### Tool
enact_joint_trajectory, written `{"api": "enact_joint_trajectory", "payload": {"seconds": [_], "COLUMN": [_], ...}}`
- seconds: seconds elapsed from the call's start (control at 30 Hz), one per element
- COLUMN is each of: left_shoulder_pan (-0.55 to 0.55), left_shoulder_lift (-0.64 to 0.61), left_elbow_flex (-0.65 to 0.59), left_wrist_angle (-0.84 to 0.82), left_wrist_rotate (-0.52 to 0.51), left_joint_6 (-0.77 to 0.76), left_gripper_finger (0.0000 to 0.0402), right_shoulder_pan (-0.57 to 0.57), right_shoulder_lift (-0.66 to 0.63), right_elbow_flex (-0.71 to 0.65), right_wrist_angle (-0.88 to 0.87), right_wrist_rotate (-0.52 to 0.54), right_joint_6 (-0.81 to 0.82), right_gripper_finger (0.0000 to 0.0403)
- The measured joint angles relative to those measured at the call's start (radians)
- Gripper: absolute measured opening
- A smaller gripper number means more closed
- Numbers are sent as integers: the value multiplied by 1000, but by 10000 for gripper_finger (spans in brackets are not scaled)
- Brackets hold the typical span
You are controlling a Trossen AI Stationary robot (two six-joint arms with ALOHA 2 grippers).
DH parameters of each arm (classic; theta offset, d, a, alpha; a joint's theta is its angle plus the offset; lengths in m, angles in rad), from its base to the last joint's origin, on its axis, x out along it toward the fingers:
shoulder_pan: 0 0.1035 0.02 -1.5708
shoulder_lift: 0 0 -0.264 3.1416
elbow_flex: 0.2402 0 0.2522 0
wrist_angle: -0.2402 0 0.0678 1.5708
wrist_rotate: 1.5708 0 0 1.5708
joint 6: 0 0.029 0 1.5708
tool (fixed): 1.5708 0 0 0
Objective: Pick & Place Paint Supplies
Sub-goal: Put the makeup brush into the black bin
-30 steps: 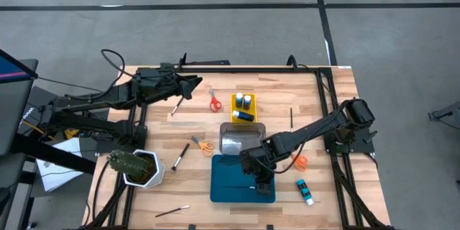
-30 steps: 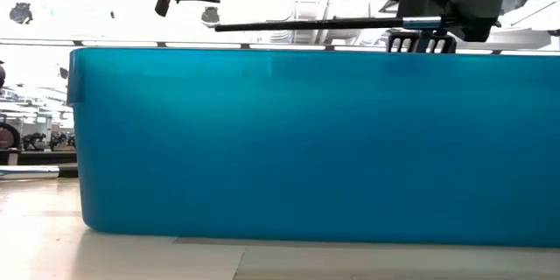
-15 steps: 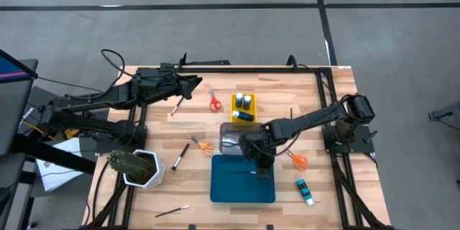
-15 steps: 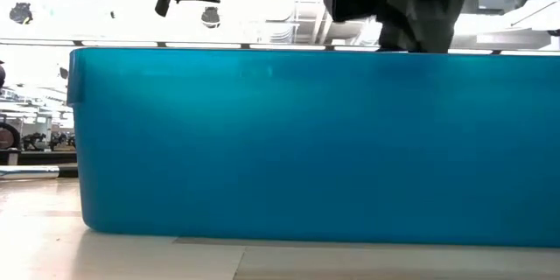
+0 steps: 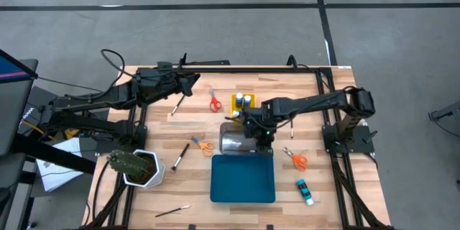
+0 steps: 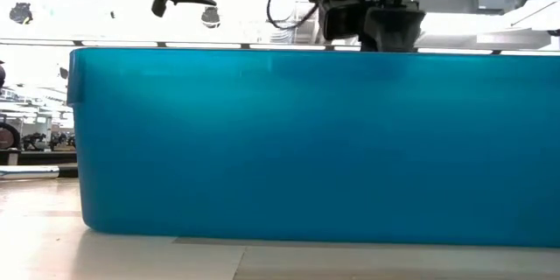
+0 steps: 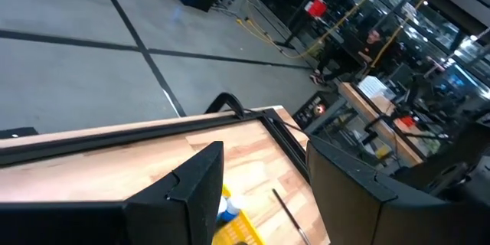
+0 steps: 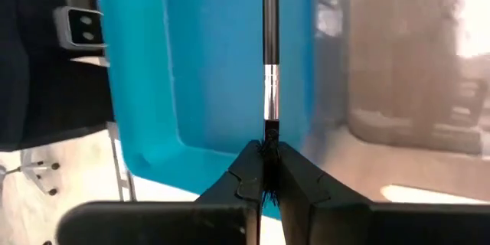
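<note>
Task looked well short of half done. The yellow plastic tray [image 5: 242, 106] held 3 small blue bottles with white caps [image 5: 246, 100]; the blue plastic tray [image 5: 243, 178] and the clear tray [image 5: 231, 140] showed nothing inside from above.

Right tool [image 5: 256, 125] hung over the clear tray, near the yellow one, its fingers pressed together on the bristle end of a thin dark-handled paintbrush with a silver ferrule [image 8: 269, 46], handle pointing away over the blue tray.

Left tool [image 5: 188, 84] waited over the desk's far left part, fingers spread, holding nothing.

Left on the pale wood-plank desk [image 5: 187, 187]:
- red-handled scissors [image 5: 214, 102]
- 2 orange-handled scissors [image 5: 202, 144], [image 5: 295, 159]
- 1 capped blue glue stick [image 5: 305, 191], lying on its side
- loose slim brushes [image 5: 178, 157], [image 5: 172, 210]

Trays looked smooth, rigid, shallow-walled.
</note>
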Motion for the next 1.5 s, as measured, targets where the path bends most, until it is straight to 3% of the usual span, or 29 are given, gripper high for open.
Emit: {"api": "enact_joint_trajectory", "payload": {"seconds": [0.5,1.5], "left_shoulder_pan": [24,24], "left_shoulder_lift": [0,0], "left_elbow_flex": [0,0], "left_wrist_angle": [0,0], "left_wrist_rotate": [-23,-22], "left_joint_6": [0,-1], "left_gripper_finger": [181,181], "right_shoulder_pan": [-131,-126], "right_shoulder_lift": [1,4], "right_elbow_flex": [-1,-1], "right_wrist_angle": [-12,3], "right_wrist_rotate": [-8,55], "right_joint_6": [-141,-97], "right_gripper_finger": [13,13]}}
